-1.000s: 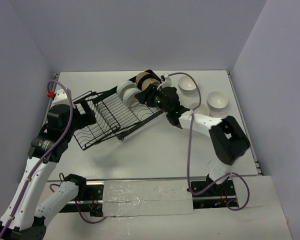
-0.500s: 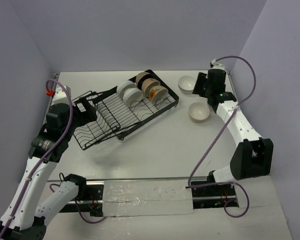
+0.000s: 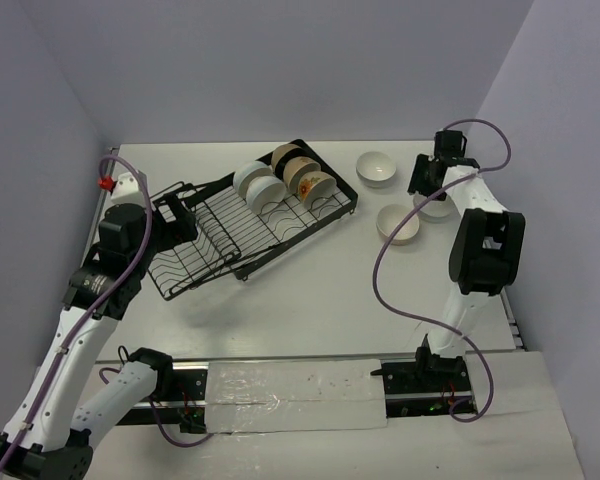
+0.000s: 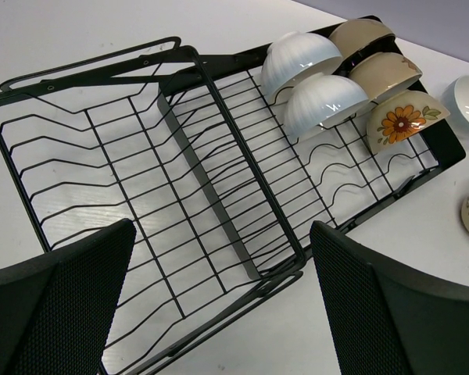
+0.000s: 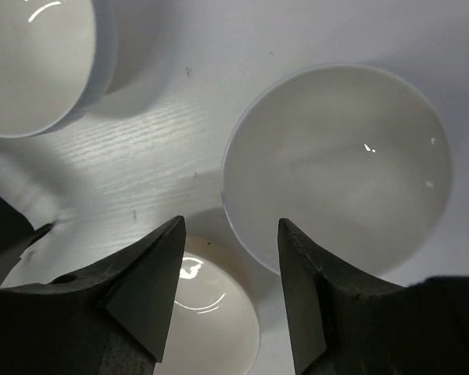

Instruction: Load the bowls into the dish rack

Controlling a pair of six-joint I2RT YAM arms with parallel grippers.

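Note:
The black wire dish rack (image 3: 235, 228) lies at the centre left, with several bowls standing on edge in its far section: two white (image 4: 325, 101), two tan (image 4: 384, 72) and an orange-flowered one (image 4: 403, 121). Three bowls stay loose on the table at the right: a white one (image 3: 377, 168), a cream one (image 3: 398, 224) and one (image 3: 437, 208) partly under my right arm. My right gripper (image 5: 228, 262) is open, its fingers either side of the left rim of a white bowl (image 5: 336, 168), holding nothing. My left gripper (image 4: 219, 301) hangs wide open above the rack's empty near section.
The rack (image 4: 180, 180) sits at an angle, its near section nearer the left wall. The right wall runs close beside the loose bowls. In the right wrist view two other bowls (image 5: 31, 62) (image 5: 211, 324) crowd close around the fingers.
My right arm has swung from the rack's far section out to the right and come down over the loose bowls. The left arm has barely shifted.

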